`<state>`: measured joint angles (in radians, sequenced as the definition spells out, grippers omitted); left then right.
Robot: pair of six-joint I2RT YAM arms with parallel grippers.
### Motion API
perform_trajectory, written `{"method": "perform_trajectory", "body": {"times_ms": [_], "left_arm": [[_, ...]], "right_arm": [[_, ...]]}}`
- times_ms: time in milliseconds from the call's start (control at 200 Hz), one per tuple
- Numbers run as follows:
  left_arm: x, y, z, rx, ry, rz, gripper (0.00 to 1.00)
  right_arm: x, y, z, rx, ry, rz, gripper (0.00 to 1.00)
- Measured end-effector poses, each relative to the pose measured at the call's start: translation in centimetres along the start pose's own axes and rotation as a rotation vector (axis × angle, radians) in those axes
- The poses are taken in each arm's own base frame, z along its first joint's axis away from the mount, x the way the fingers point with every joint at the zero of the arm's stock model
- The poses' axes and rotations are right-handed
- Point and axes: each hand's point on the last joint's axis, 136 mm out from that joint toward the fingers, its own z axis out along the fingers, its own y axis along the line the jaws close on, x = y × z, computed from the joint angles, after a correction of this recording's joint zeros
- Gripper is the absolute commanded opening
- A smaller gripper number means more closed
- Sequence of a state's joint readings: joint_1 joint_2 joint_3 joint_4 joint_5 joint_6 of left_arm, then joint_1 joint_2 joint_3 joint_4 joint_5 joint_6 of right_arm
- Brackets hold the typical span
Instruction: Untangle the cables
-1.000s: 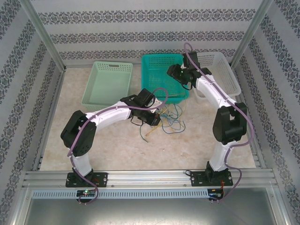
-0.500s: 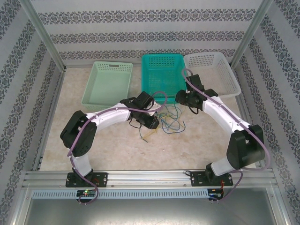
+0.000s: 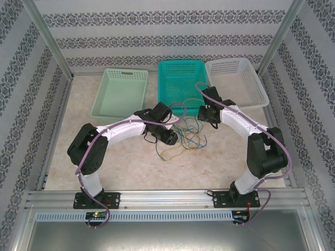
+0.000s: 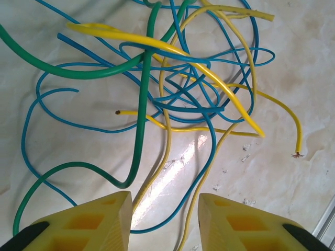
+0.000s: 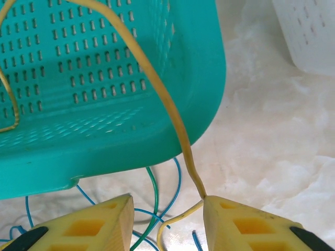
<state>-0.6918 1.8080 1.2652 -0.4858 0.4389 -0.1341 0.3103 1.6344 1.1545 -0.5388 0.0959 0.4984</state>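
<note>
The cables (image 4: 178, 99) lie in a loose knot of yellow, blue and green wires on the marble table (image 3: 131, 167), seen in the top view as the cables (image 3: 187, 138) between both arms. My left gripper (image 4: 165, 204) hovers open just over them, a blue and a yellow strand passing under the gap; it sits at the tangle's left edge (image 3: 171, 137). My right gripper (image 5: 167, 206) is open by the teal basket (image 5: 104, 141). A yellow cable (image 5: 157, 89) rests against its right fingertip (image 5: 212, 204) and rises over the basket's rim.
Three baskets line the back: pale green (image 3: 120, 91), teal (image 3: 180, 78) and white (image 3: 235, 78). The teal basket's front wall is right by the right gripper (image 3: 200, 111). Purple arm cables (image 3: 178, 102) loop above the arms. Open tabletop lies in front of the tangle.
The left gripper has opened and let the wires drop onto the table. The right arm has swung from above the teal basket down to its front edge, near the tangle.
</note>
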Motion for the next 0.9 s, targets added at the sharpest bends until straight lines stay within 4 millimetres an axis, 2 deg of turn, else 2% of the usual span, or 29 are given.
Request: {"method": "perform_trajectory", "body": {"times_ms": [130,285,509,749,899], "left_arm": [[0.0,0.1,0.0,-0.004,-0.001,0.000,0.39],[0.0,0.0,0.0,-0.003,-0.001,0.000,0.39],[0.0,0.0,0.0,-0.003,-0.001,0.000,0.39],[0.0,0.1,0.0,-0.004,-0.001,0.000,0.40],[0.0,0.1,0.0,-0.008,-0.002,0.000,0.39]], "right_arm": [[0.3,-0.6,-0.3,0.022,-0.009,-0.009,0.40],[0.7,-1.6,-1.6,0.053,-0.047,-0.049,0.43],[0.3,-1.7,-2.0,0.063,-0.070,-0.079,0.45],[0.5,-0.6,0.1,0.031,-0.025,-0.087,0.45],[0.7,-0.2,0.6,0.015,-0.012,-0.083,0.45]]}}
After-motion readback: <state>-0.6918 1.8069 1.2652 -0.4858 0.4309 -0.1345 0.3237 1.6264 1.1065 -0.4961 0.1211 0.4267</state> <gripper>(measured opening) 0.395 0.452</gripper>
